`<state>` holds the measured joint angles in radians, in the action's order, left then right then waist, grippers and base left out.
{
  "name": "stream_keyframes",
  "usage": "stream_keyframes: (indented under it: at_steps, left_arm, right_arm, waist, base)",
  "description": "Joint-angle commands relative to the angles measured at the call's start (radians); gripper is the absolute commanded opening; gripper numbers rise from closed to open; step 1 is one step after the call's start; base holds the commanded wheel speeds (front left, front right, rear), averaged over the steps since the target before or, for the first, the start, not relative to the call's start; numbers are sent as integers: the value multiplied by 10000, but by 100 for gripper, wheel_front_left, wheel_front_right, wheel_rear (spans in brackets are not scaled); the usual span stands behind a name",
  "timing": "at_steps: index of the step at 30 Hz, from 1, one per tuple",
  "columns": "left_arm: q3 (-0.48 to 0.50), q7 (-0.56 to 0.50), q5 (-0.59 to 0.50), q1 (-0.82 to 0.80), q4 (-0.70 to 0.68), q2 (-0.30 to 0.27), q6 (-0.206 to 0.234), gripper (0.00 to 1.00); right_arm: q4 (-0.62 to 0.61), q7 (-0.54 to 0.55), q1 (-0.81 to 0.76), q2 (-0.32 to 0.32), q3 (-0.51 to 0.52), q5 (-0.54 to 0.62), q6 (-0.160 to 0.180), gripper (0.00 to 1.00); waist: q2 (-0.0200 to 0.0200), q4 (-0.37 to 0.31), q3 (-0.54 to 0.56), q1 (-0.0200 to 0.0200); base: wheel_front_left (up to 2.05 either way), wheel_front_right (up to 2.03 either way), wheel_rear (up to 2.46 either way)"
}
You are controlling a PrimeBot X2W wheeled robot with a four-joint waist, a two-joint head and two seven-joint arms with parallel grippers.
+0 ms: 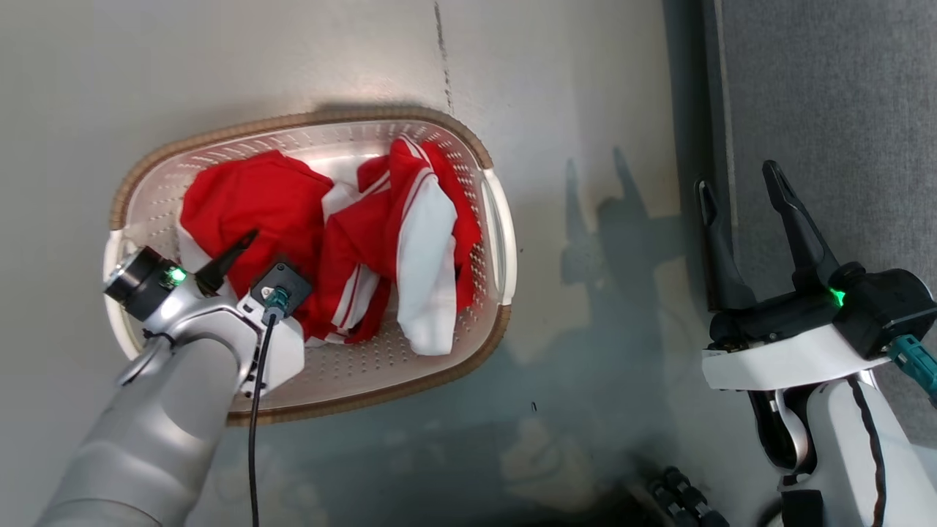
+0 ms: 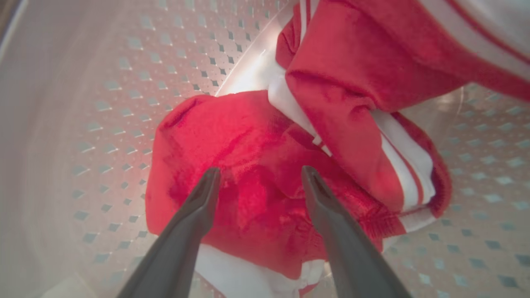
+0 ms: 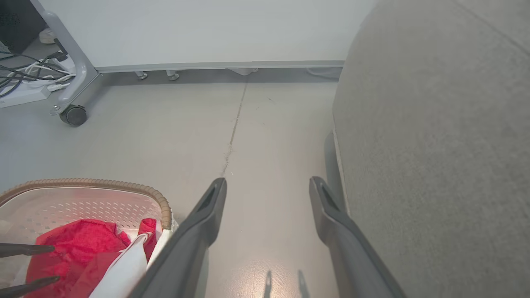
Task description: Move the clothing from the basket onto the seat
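The cream basket (image 1: pixel 492 241) with a brown rim stands on the floor and holds crumpled red and white clothing (image 1: pixel 381 234). My left gripper (image 1: pixel 245 249) reaches down into the basket's left part. In the left wrist view it (image 2: pixel 261 170) is open, fingertips spread just above a red bundle (image 2: pixel 248 194), with the perforated basket wall (image 2: pixel 103 103) behind. My right gripper (image 1: pixel 738 179) is open and empty, hovering over the floor beside the edge of the grey fabric seat (image 1: pixel 842 110). The right wrist view shows that gripper (image 3: pixel 267 182), the seat (image 3: pixel 434 145), the basket rim (image 3: pixel 124 186) and the clothing (image 3: pixel 83 240).
A pale wheeled partition panel (image 3: pixel 207 33) stands beyond the basket, its caster (image 3: pixel 73 115) and a tangle of cables (image 3: pixel 25 78) at the far left. A floor seam (image 1: pixel 443 51) runs between basket and seat. Part of my dark base (image 1: pixel 681 498) shows at the bottom.
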<state>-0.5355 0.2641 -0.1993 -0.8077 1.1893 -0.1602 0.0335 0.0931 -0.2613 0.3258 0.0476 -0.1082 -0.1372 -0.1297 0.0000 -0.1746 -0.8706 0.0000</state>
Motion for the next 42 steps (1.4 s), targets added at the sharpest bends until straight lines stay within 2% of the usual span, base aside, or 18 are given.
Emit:
stream_keyframes:
  at_steps: [1,4,16,19,36,37,38,42]
  left_arm:
    - [-131,-71,-162,-371,214,-122,99,100]
    - [-379,-202,-364,-699,578,-173,30,100]
    - [-1378,-1428,-1202,-1617,957,-900,197,100]
    - [-1449,-1749,-1196,-1757,974,-1087,110,100]
    - [-1781,-3455,-952,-2158,1077,-1245,-621,100]
    - [-1761,-3496,-910,-2163,1076,-1261,-623,47]
    - [-1764,-3497,-878,-2196,1074,-1272,-630,0]
    - [-1830,-3406,-800,-2235,1068,-1356,-722,0]
  right_arm:
    - [-57,-51,175,49,-32,-117,-19,100]
    - [-84,-51,192,46,-139,-237,-19,100]
    - [-265,-51,418,43,-720,-695,-19,100]
    - [-367,-49,425,44,-813,-790,-19,100]
    - [-640,-51,253,43,-953,-801,-19,100]
    - [-634,-51,266,46,-983,-810,-19,100]
    - [-626,-51,284,45,-1010,-825,-19,100]
    - [-564,-51,374,45,-1059,-885,-19,100]
  waist:
    - [0,-266,-337,0]
    - [0,-407,-617,0]
    - [0,-965,-1428,0]
    - [0,-1087,-1547,0]
    - [0,-1063,-1855,0]
    - [0,-1063,-1864,0]
    - [0,-1067,-1870,0]
    - [0,-1088,-1858,0]
  base:
    - [0,0,0]
    - [0,0,0]
    - [0,0,0]
    - [0,0,0]
    - [0,0,0]
    - [0,0,0]
    - [0,0,0]
    - [0,0,0]
